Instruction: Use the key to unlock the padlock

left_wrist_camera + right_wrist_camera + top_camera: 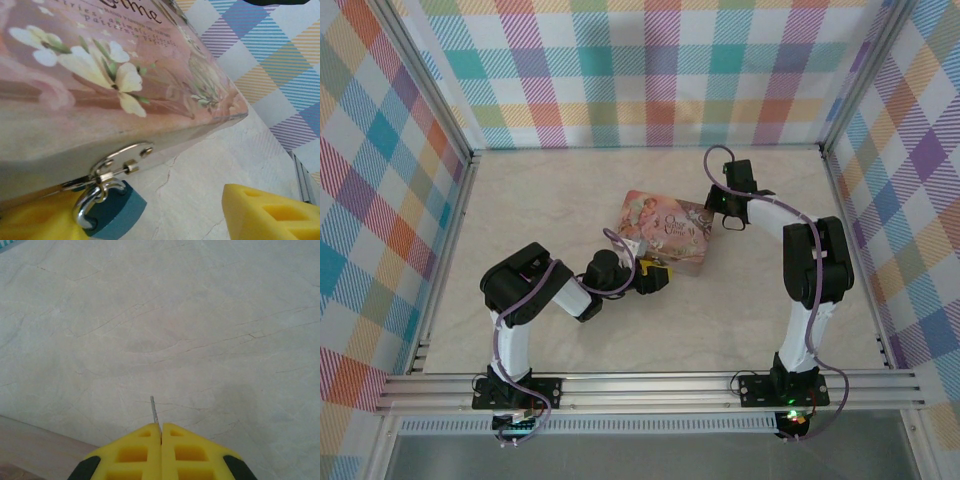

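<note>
While right fingers pinch the key tight: aim it level.
left fingers: spread wide, gripping nothing, steady the padlock first.

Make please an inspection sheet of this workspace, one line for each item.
Surface: pale marbled table with fine veins.
Job's things: padlock hangs with its shackle through the hasp of the pink floral tin; key is pinched in the right gripper, blade sticking out over the table.
Clutter: nothing seen.
Grippers: left gripper is open, at the tin's near edge, one finger next to the padlock; right gripper is shut on the key, beyond the tin's right side.
Cables: purple cables run along both arms.
Surroundings: checked walls on three sides; metal rail at the near edge.
</note>
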Controlling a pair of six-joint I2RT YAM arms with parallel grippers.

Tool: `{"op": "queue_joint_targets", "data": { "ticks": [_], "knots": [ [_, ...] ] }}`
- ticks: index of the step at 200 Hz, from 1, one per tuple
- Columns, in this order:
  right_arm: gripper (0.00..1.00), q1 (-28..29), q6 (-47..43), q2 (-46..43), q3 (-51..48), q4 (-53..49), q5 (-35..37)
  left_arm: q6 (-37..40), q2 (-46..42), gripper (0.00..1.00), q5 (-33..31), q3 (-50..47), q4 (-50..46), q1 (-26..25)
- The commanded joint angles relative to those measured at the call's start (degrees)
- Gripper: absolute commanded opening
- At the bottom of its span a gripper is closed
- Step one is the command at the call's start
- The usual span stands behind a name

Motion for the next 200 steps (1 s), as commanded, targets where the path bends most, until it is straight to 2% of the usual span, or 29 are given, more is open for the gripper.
{"op": "queue_joint_targets", "data": {
  "ticks": [1,40,67,91,111,138,168,184,200],
  "knots": [
    [0.00,3.14,0.11,-0.83,-2.15,-5.47,-5.14,0.98,0.82,0.74,0.25,4.20,6.49,-0.94],
    [0.00,3.59,0.46,-0.48,-2.10,-5.32,-4.97,0.57,3.27,0.76,0.26,6.65,6.16,-2.64],
    [0.00,3.58,0.12,-0.57,-2.25,-5.48,-4.53,-0.36,3.27,0.65,0.57,5.39,8.11,-2.23],
    [0.00,3.59,0.19,-0.57,-2.21,-5.49,-4.53,-0.53,1.58,0.65,0.59,2.56,9.69,-1.66],
    [0.00,3.59,0.20,-0.43,-1.97,-5.51,-4.87,-0.10,0.67,0.69,-0.37,1.45,9.32,-1.56],
    [0.00,3.83,0.37,-0.39,-1.84,-5.51,-4.88,-1.21,1.97,0.68,-0.24,3.61,8.59,-1.61],
    [0.00,3.92,0.49,-0.65,-2.23,-5.48,-4.58,-2.28,3.61,0.60,-0.53,5.33,7.77,-1.51],
    [0.00,3.92,0.38,-0.83,-2.56,-5.42,-4.36,-2.44,3.20,0.53,-0.37,4.66,7.50,-0.98],
    [0.00,3.93,0.26,-0.83,-2.58,-5.41,-4.35,-2.20,2.37,0.51,-0.38,3.44,6.44,-0.29]
  ]
}}
